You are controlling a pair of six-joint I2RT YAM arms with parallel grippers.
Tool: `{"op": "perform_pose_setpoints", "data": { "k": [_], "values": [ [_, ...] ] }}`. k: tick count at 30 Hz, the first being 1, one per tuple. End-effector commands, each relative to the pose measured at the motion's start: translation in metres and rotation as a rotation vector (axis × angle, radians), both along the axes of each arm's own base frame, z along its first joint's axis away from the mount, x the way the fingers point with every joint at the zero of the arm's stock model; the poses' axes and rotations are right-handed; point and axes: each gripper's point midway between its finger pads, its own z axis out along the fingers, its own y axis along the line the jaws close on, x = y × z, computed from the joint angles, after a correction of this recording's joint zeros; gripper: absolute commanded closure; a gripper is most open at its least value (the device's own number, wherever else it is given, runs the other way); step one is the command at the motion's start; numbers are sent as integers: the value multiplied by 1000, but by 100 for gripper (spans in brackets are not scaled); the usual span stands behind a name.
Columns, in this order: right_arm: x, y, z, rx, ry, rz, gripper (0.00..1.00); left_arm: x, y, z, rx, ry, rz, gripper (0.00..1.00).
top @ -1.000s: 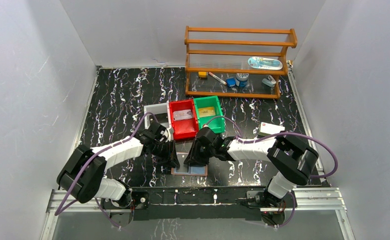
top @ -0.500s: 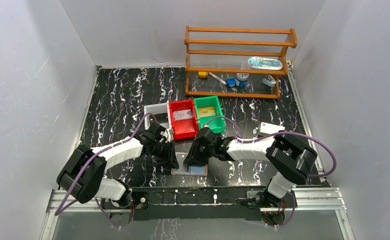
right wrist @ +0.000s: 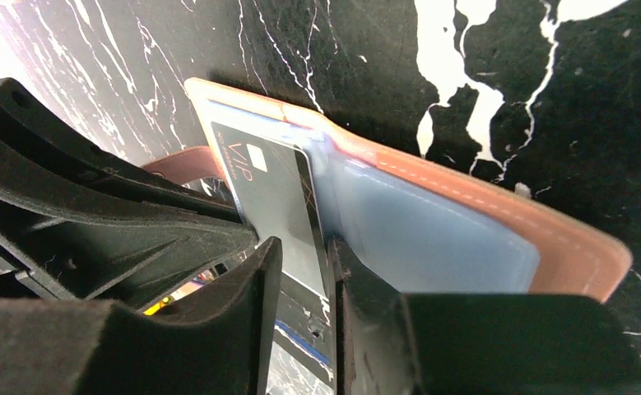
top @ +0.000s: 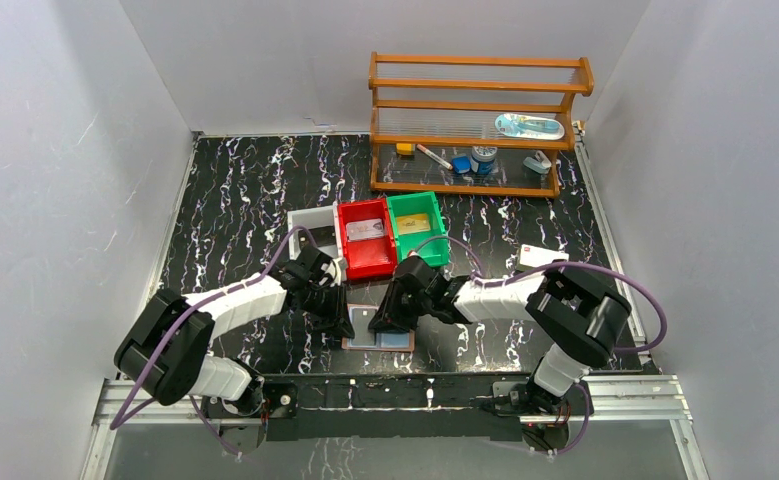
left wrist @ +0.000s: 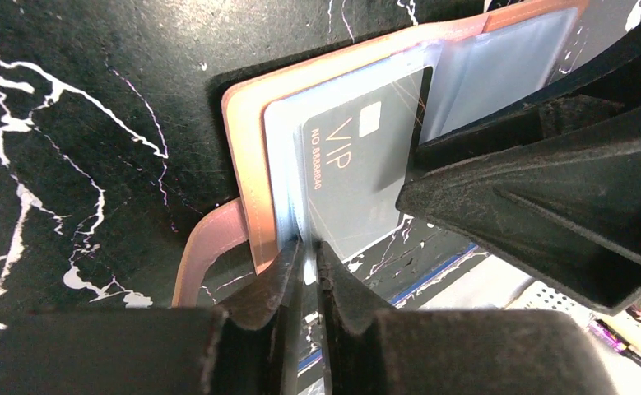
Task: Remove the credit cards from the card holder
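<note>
1. Card holder [top: 383, 338]: lies open, inside up, on the black marbled table [top: 235, 200]. It is near the front edge, between the two arm bases and under both wrists.
2. Change vs. 1 s ago (top view): slight only. Holder is in the same spot. The left arm's fingers have nudged a little to the left, and the right arm is approx. as before. L fingers are now closer together.
3. Axis: the long side runs left–right in the top view, approx. parallel to the table's near edge, w/ the two pockets side by side along it. The strap tab [left wrist: 206, 247] curls out from the left-arm end.
4. Card [left wrist: 366, 173]: dark grey, marked "VIP", at the left-arm-side pocket. Cannot tell if it is clear of the film. The other clear pocket [right wrist: 432, 239], pale grey-blue, lies flat beside it.
5. L gripper [left wrist: 308, 255]: fingers nearly together, w/ the clear pocket's thin edge caught between them at the strap-tab end.
6. R gripper [right wrist: 304, 263]: fingers a narrow gap apart, straddling the card's near edge. The card touches one finger and a gap shows at the other, so it is not clamped.
7. Surroundings:
   - A red bin [top: 363, 266] and a green bin [top: 412, 200] stand side by side just behind the holder.
   - A white tray [top: 310, 214] sits left of the red bin.
   - A wooden shelf [top: 465, 105] stands at the back.
   - A white box [top: 542, 258] w/ a red mark lies well apart, to the right.
</note>
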Motion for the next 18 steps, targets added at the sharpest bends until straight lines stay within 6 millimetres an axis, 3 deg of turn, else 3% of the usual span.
{"op": "perform_pose_setpoints", "data": {
  "k": [1, 3, 6, 8, 13, 18],
  "values": [
    [-2, 17, 13, 123, 7, 7, 68, -13, 3, -7, 30, 38, -30, 93],
    [-1, 18, 15, 133, -3, 5, 74, -13, 3, -7, 29, 37, -31, 94],
    [1, 13, 22, 160, -29, -15, 94, -14, 5, -10, 39, 39, -30, 96],
    [1, 3, 19, 151, -34, -37, 100, -14, 6, -11, 45, 41, -25, 98],
    [2, -19, 15, 123, -36, -80, 100, -15, 8, -12, 51, 36, -20, 100],
    [1, -23, 8, 91, -11, -79, 100, -11, 5, -3, 34, 13, -9, 96]
  ]
}}
